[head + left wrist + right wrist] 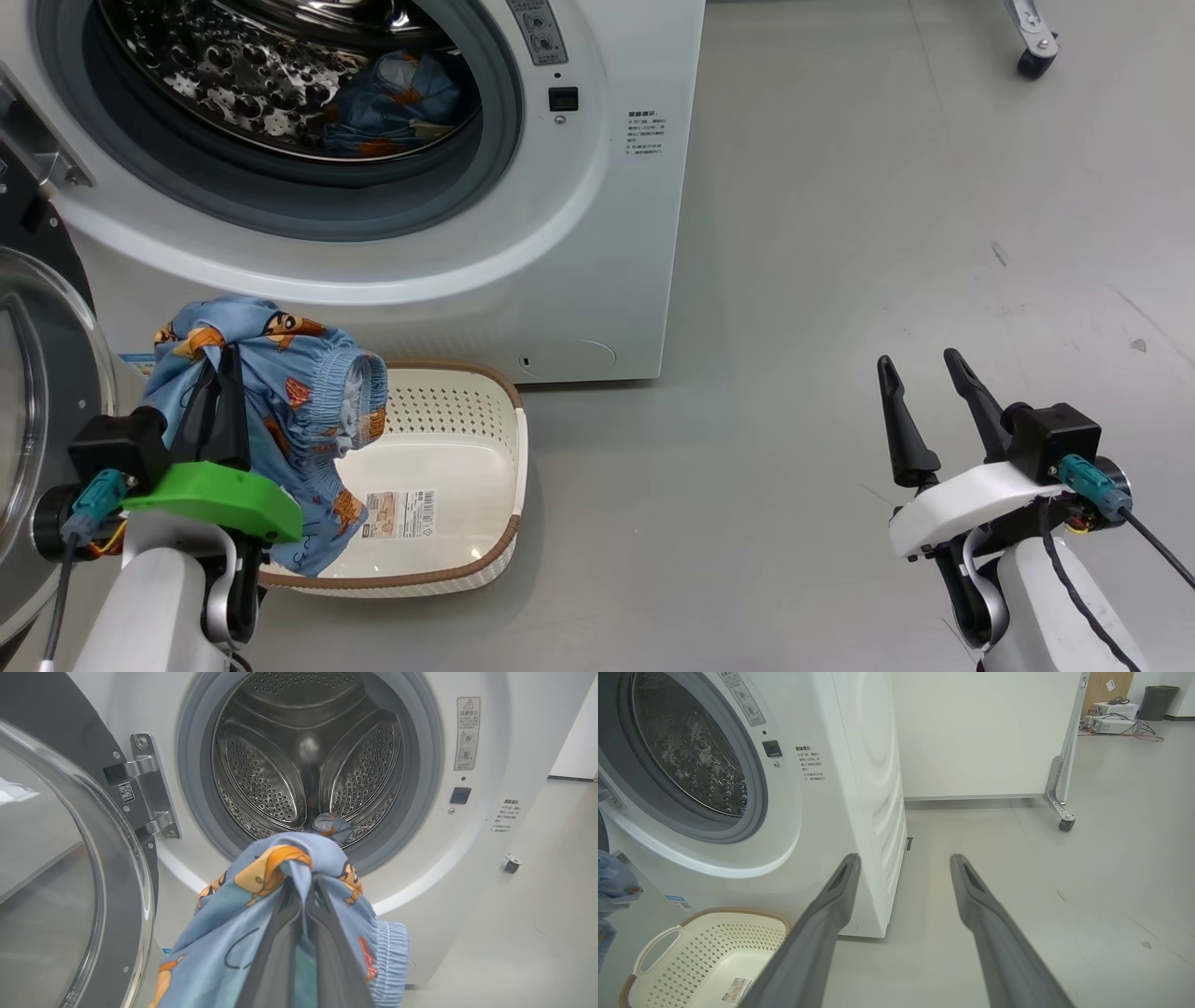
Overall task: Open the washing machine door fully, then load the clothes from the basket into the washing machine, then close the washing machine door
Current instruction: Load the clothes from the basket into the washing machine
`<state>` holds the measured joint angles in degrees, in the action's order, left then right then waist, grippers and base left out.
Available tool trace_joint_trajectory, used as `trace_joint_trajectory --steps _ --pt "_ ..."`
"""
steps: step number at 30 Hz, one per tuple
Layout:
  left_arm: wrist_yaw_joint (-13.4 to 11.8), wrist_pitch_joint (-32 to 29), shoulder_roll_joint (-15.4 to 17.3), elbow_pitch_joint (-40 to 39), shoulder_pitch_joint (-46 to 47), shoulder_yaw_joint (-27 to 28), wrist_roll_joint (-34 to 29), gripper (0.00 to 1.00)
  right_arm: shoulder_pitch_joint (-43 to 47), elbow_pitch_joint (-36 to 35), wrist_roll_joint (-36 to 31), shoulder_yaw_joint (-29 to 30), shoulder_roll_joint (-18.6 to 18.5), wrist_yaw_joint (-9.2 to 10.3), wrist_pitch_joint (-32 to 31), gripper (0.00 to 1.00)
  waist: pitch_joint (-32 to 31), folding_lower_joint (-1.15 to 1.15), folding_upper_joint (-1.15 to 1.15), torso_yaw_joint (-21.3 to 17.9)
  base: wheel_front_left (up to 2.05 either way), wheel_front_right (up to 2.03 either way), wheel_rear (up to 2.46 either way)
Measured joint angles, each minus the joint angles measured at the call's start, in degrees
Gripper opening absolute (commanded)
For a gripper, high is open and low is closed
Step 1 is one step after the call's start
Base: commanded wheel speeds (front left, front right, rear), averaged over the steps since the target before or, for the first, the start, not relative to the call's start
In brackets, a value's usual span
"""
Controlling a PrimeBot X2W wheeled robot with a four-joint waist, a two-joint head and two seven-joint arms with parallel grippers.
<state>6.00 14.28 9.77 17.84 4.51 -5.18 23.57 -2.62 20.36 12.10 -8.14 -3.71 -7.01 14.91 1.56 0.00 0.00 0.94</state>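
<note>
My left gripper (pixel 224 359) is shut on a light blue printed garment (pixel 299 411) with an elastic waistband, lifted above the left end of the basket (pixel 485 439). In the left wrist view the gripper (pixel 302 882) pinches that garment (pixel 261 905) in front of the drum mouth. The washing machine (pixel 597 233) stands with its door (pixel 37 392) swung open to the left. Another blue garment (pixel 401 103) lies inside the drum, also seen as a small bundle (pixel 332 827). The basket (pixel 710 956) shows its bare base and label. My right gripper (pixel 924 369) hangs open over the floor at the right, holding nothing.
Grey floor (pixel 840 233) spreads to the right of the machine. A castor wheel (pixel 1036 61) of a stand sits at the back right. A white partition panel (pixel 980 732) on a wheeled foot (pixel 1064 823) stands behind the machine. The door hinge (pixel 149 788) is at the left.
</note>
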Motion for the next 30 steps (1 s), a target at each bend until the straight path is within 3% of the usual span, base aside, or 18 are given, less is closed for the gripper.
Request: trace_joint_trajectory --steps 30 --pt "0.02 0.00 -3.44 -7.21 -3.59 2.91 -2.91 0.00 0.62 -3.74 0.00 0.45 0.00 0.00 -0.01 1.00 3.97 0.00 0.00 -0.57 0.00 0.00 0.00"
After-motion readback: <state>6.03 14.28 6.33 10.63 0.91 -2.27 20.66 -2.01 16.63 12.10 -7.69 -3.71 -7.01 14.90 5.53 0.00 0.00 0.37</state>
